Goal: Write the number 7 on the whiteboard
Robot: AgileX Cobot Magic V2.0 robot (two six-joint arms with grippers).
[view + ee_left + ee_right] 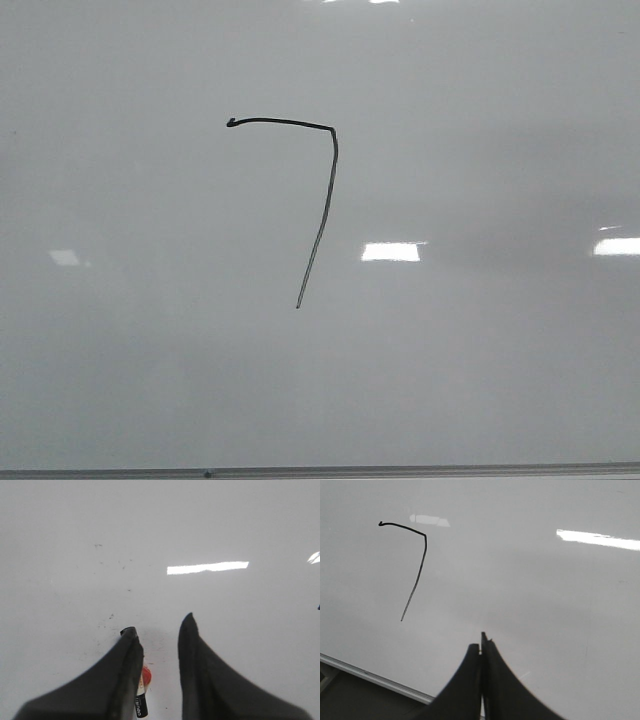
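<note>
- one whiteboard fills the front view, glossy and pale grey, with a thin metal edge along its bottom.
- one number 7 is drawn on it in thin black marker, left of the board's middle and in its upper half: a short, slightly wavy top stroke with a tiny hook at its left end, then a long slanted downstroke running down and to the left.
- four bright reflections show on the board in the front view: a faint one at the left, one just right of the digit's lower part, one at the right border, and one at the very top.
- the left gripper hovers over a bare part of the board, its two dark fingers spread apart with board showing between them.
- one marker, black-bodied with a red part, lies beside the left finger; whether that finger touches it cannot be told.
- a few small dark specks dot the board in the left wrist view.
- the right gripper has its two fingers pressed together, with nothing visible between them, above the board near its metal edge; the 7 sits well apart from it.
</note>
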